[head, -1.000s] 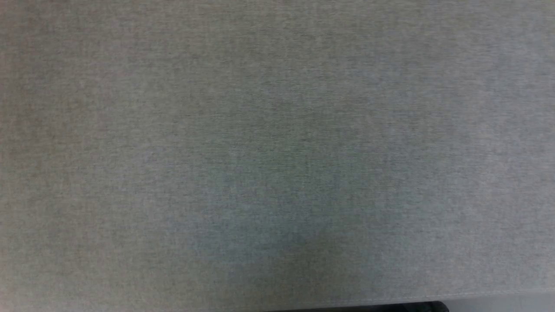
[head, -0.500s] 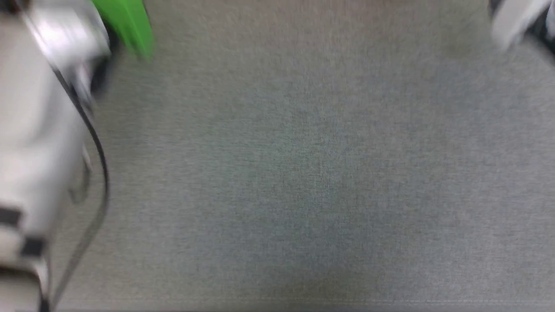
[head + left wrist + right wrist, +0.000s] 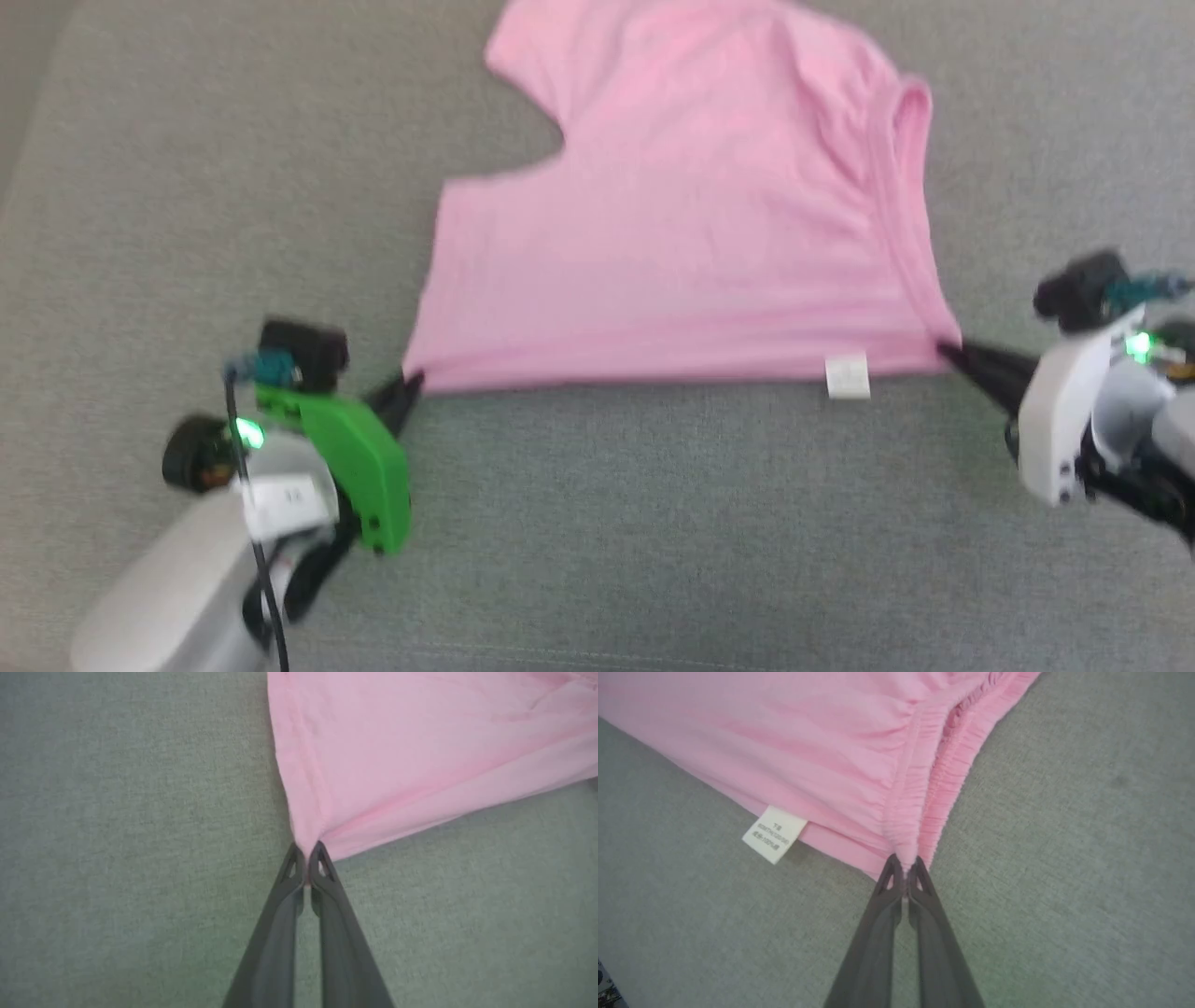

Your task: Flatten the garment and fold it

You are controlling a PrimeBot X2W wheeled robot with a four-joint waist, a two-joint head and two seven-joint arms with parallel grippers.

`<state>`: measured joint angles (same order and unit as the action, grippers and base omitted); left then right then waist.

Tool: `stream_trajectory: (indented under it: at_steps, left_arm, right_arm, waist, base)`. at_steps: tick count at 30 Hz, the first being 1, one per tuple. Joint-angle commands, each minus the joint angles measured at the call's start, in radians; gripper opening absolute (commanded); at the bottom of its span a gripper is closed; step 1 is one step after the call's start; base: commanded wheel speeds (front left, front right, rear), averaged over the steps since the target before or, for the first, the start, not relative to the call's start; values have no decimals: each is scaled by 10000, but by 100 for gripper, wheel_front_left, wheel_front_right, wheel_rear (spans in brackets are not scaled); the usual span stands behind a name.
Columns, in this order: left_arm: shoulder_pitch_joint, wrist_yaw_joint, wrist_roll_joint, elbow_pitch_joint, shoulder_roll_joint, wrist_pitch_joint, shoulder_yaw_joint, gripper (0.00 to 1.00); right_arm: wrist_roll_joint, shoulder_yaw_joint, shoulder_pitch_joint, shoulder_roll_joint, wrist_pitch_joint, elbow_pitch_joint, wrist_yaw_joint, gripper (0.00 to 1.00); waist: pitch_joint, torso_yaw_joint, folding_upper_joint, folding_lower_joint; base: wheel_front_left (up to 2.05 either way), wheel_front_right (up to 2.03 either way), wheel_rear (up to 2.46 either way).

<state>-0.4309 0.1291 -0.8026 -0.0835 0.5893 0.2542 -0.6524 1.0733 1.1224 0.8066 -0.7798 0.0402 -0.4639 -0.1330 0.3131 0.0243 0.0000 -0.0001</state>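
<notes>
At the left of the head view, the left hand (image 3: 409,383), with a green housing (image 3: 359,467) behind it, is pinching the near left corner of the garment (image 3: 681,233). In the left wrist view its two dark fingers (image 3: 322,868) are pressing tight on a small peak of pink cloth. The garment is lying spread on the grey surface (image 3: 653,523), with its near edge running taut and nearly straight between the two hands. Its far part is reaching the top of the head view, where a curved notch is cutting into its left side. A small white tag (image 3: 848,377) is sticking out from the near edge, toward the right. At the right, the right hand (image 3: 945,351) is clamping the other near corner, where the gathered waistband (image 3: 945,774) is bunching into its closed grip. In the head view the waistband is running up the garment's right side.
</notes>
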Motion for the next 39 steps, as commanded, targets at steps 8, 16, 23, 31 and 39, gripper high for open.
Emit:
stream_trajectory:
  at_steps: [8, 16, 23, 31, 39]
  left_arm:
    - [2143, 719, -396, 1746, 778, 467, -410, 0]
    - [3713, 1299, -693, 3142, 1371, 663, -619, 0]
    - [3454, 1437, -530, 3817, 1513, 532, -368, 0]
    - [1717, 1347, -332, 4192, 1292, 823, 138, 0]
    - [-460, 1077, -55, 3780, 946, 1201, 515, 0]
  right_arm:
    - [239, -373, -1784, -896, 551, 855, 23, 0]
    - [594, -1150, -3402, -1823, 1245, 2213, 23, 0]
    - [788, -2303, -4313, -2000, 1469, 3024, 23, 0]
    - [1022, -4002, -4293, -1613, 1836, 3731, 23, 0]
    - [571, -5502, -3293, -612, 2682, 3705, 23, 0]
  waist:
    - [-1740, 139, 0, 1]
    - [-2200, -83, 0, 1]
    - [-2086, -305, 0, 1]
    - [-1201, -568, 0, 1]
    - [228, -743, 0, 1]
  base:
    - [0, 0, 0]
    - [0, 0, 0]
    - [0, 0, 0]
    - [0, 0, 0]
    - [0, 0, 0]
